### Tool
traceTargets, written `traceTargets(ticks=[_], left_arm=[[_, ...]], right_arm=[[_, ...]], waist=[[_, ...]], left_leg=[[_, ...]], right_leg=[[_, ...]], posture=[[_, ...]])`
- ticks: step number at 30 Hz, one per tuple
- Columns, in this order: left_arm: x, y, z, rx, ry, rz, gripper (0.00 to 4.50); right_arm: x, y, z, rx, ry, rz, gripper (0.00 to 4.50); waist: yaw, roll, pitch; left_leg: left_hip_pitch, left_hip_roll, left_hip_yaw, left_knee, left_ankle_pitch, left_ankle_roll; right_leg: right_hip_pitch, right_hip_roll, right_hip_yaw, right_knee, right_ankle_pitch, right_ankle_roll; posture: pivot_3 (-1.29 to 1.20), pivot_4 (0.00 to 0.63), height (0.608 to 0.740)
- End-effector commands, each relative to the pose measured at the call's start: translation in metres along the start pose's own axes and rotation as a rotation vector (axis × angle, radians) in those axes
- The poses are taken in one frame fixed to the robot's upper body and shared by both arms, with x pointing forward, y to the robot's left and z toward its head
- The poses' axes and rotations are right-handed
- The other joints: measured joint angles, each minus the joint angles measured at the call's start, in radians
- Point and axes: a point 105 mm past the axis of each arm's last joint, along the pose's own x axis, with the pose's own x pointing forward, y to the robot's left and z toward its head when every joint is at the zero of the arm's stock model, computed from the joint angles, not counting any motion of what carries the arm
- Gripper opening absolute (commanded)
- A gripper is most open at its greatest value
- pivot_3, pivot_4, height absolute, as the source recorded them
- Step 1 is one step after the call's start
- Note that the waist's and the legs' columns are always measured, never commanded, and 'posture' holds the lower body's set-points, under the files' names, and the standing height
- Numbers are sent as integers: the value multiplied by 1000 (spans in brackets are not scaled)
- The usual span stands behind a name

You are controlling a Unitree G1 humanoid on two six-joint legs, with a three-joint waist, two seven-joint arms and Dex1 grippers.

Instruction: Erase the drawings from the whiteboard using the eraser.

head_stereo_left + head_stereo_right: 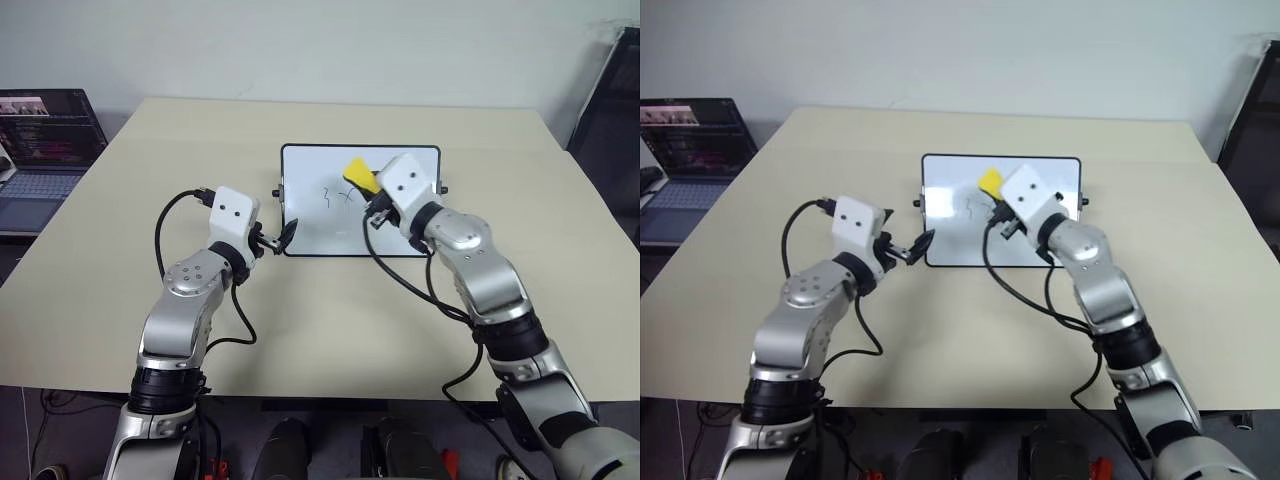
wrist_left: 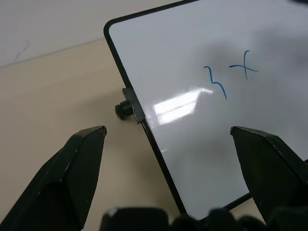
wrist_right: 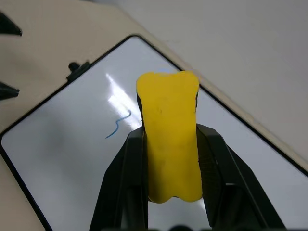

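Whiteboard [image 1: 330, 232] stands upright on the beige worktop [image 1: 120, 260], mid-scene, black frame with small side knobs. Drawings [image 2: 226, 77] are thin blue marks near the board's centre: a "3"-like squiggle and an "x" are legible in the left wrist view; whether anything further lies behind the right hand cannot be told. Right hand [image 3: 171, 159] is clamped on the eraser [image 3: 168, 134], yellow block pinched between both fingers and projecting forward past the tips, poised in front of the board just beside the marks; contact with the surface cannot be confirmed. Left hand [image 2: 168, 144] stands wide, holding nothing, its fingers straddling the board's lower left corner, one over the worktop and one in front of the white face, apparently not touching. Judgement: step in hand is bringing the eraser onto the marks. To do it well, press the eraser's wiping face flat rather than on an edge, and stroke across both marks with overlap. The glossy board looks light and likely to slide, so bracing the frame with the left hand first seems prudent. Laptop [image 1: 40, 150] at far left is well apart.
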Motion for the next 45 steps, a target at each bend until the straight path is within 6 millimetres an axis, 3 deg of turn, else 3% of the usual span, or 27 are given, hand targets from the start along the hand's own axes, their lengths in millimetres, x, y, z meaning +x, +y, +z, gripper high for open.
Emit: traceTargets(ticks=[1, 6, 19, 29, 33, 40, 42, 45], left_arm=[[3, -6, 18, 35, -23, -64, 4500], [2, -15, 11, 60, 54, -178, 4500], [3, -20, 12, 63, 59, -253, 4500], [4, -20, 13, 63, 52, -258, 4500], [5, -24, 14, 63, 48, -271, 4500], [5, -28, 14, 60, 50, -279, 4500], [5, -27, 13, 60, 53, -279, 4500], [4, -27, 13, 61, 54, -279, 4500]], right_arm=[[11, 1, 14, -94, -21, 23, 1017], [24, 5, 9, -129, 16, 57, 1015], [43, 3, 3, -203, 70, 91, 1015], [30, -21, -30, -182, 180, 52, 1015], [30, -30, -30, -183, 182, 23, 1014], [26, 15, -43, -216, 207, 224, 1013], [25, 17, -47, -236, 216, 233, 1013], [28, 4, -41, -245, 201, 157, 1013]], waist=[[-1, 0, 0], [-3, 0, 0], [-4, 0, 0], [-3, 0, 0], [-2, 0, 0], [-3, 0, 0], [-5, 0, 0], [-5, 0, 0]], left_leg=[[0, 0, 0, 0, 0, 0], [0, 0, 0, 0, 0, 0], [0, 0, 0, 0, 0, 0], [0, 0, 0, 0, 0, 0], [0, 0, 0, 1, 0, 0], [1, 0, 0, 0, 0, 0], [1, 0, 0, 0, 0, 0], [1, 0, 0, 1, 0, 0]], right_leg=[[0, 0, 0, 0, 0, 0], [0, 0, 0, 1, 0, 0], [-1, 0, 0, 1, 0, 0], [0, 0, 0, 1, 0, 0], [0, 0, 0, 2, 0, 0], [0, 0, 0, 2, 0, 0], [0, 0, 0, 2, 0, 0], [0, 0, 0, 3, 0, 0]], posture=[[0, 150, 740], [0, 150, 740], [0, 150, 740], [0, 150, 740], [0, 150, 740], [0, 150, 740], [0, 150, 740], [0, 150, 740]])
